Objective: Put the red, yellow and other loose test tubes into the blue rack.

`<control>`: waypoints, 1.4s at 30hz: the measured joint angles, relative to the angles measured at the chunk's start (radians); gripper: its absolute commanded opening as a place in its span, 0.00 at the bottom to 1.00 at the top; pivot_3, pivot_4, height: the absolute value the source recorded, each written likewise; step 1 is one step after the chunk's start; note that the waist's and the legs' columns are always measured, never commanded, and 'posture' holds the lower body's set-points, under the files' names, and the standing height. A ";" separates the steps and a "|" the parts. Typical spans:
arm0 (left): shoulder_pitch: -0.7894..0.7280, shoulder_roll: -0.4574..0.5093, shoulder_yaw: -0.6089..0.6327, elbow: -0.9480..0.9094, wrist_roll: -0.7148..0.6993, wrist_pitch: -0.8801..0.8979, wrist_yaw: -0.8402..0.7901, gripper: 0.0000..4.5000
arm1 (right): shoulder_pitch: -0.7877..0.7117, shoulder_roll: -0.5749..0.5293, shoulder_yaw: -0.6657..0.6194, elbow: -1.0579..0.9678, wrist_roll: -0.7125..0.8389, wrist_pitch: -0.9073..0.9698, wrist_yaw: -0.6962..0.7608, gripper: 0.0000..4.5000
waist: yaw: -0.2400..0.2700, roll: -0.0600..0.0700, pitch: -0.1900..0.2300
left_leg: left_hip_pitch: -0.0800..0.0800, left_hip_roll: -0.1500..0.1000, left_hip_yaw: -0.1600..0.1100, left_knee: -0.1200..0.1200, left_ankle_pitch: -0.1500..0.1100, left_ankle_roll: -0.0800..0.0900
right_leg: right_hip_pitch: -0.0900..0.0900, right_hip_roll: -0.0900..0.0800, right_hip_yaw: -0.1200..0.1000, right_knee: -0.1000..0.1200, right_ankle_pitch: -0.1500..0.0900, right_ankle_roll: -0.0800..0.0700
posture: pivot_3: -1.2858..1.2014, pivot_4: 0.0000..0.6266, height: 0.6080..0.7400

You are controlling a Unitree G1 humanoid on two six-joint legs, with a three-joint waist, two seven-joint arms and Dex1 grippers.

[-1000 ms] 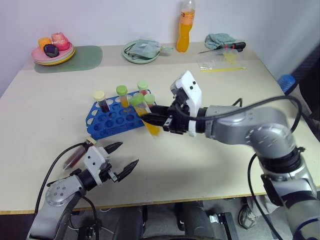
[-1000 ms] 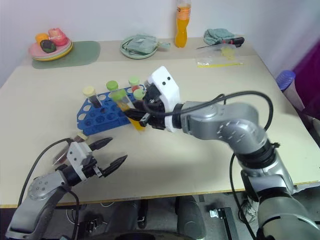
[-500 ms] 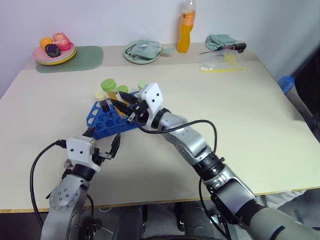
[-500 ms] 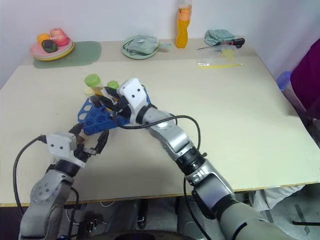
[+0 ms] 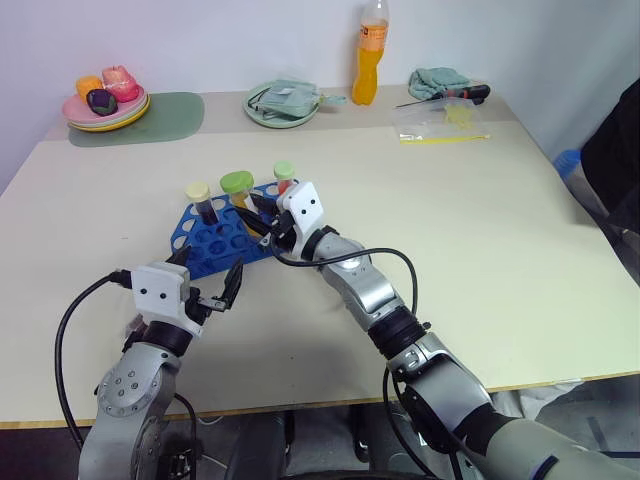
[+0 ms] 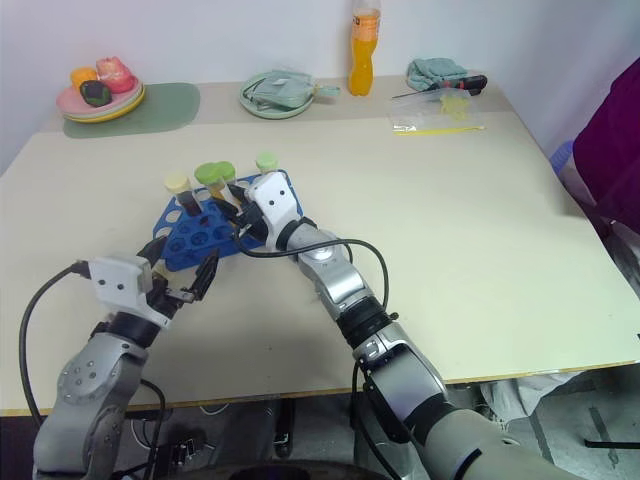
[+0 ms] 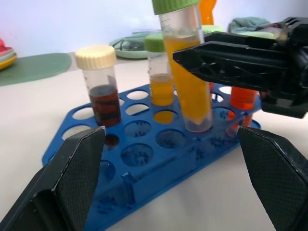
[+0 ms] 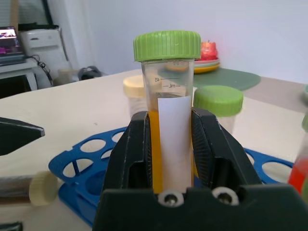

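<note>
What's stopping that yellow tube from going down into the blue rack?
Nothing visible. The right gripper holds the yellow tube upright, its tip just over an empty hole of the rack. The tubes already standing there are in other holes, beside it.

Silver-grey jointed arms are seen, each ending in a white wrist block and black ribbed fingers (image 7: 269,168); black cables are looped alongside.

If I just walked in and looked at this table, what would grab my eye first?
Probably the right gripper, shut on a green-capped tube of yellow liquid and holding it upright over the blue rack near the table's middle. The left gripper waits open just in front of the rack. At the far edge, a tall orange drink bottle stands out.
</note>
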 measured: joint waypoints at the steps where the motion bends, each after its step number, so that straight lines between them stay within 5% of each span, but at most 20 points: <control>1: 0.002 0.000 0.000 0.008 0.000 -0.007 -0.006 1.00 | 0.000 0.002 -0.004 0.003 -0.005 -0.001 0.002 0.16 | 0.000 0.000 0.000 | 0.000 0.000 0.000 0.000 0.000 0.000 | 0.000 0.000 0.000 0.000 0.000 0.000 | 0.52 0.24 1.00; 11: 0.020 -0.001 0.000 0.064 0.000 -0.078 -0.050 1.00 | 0.032 0.014 -0.022 0.006 -0.051 -0.019 0.004 0.16 | 0.002 0.000 0.000 | 0.000 0.000 0.000 0.000 0.000 0.000 | 0.000 0.000 0.000 0.000 0.000 0.000 | 0.52 0.24 1.00; 18: 0.029 0.001 0.004 0.084 0.001 -0.091 -0.048 1.00 | 0.052 0.016 -0.055 -0.016 -0.039 -0.016 0.045 0.94 | 0.000 0.000 0.000 | 0.000 0.000 0.000 0.000 0.000 0.000 | 0.000 0.000 0.000 0.000 0.000 0.000 | 0.52 0.24 1.00; 23: 0.030 0.082 0.058 0.075 -0.023 -0.021 -0.071 1.00 | 0.054 0.014 -0.055 -0.207 -0.017 0.032 0.090 0.98 | 0.000 0.000 0.000 | 0.000 0.000 0.000 0.000 0.000 0.000 | 0.000 0.000 0.000 0.001 0.000 0.000 | 0.52 0.24 1.00; 32: -0.026 0.569 0.345 0.021 -0.313 0.524 -0.199 1.00 | 0.064 -0.148 -0.044 -0.623 0.103 0.328 0.247 0.98 | 0.003 0.000 0.000 | 0.001 0.000 -0.002 0.000 0.000 0.000 | 0.001 0.001 -0.001 0.002 0.000 0.000 | 0.52 0.24 1.00; 34: -0.067 0.769 0.341 0.049 -0.327 0.717 -0.227 1.00 | 0.069 -0.196 -0.044 -0.665 0.117 0.357 0.278 0.98 | 0.002 0.000 0.001 | 0.002 -0.001 -0.001 0.000 0.000 -0.001 | 0.001 0.001 -0.001 0.002 -0.001 0.000 | 0.52 0.24 1.00; 39: -0.224 1.059 0.221 0.147 -0.421 0.999 -0.373 1.00 | 0.088 -0.306 -0.052 -0.713 0.134 0.396 0.340 0.98 | -0.003 0.000 0.003 | 0.002 -0.002 0.000 -0.002 0.000 -0.001 | 0.000 0.001 0.000 0.002 -0.001 0.001 | 0.52 0.24 1.00; 42: -0.421 1.096 0.064 0.237 -0.432 1.084 -0.416 1.00 | 0.114 -0.371 -0.063 -0.751 0.157 0.418 0.388 0.98 | 0.001 0.000 0.004 | 0.002 -0.002 0.000 -0.004 0.001 -0.001 | -0.001 0.002 -0.001 0.002 -0.001 0.002 | 0.52 0.24 1.00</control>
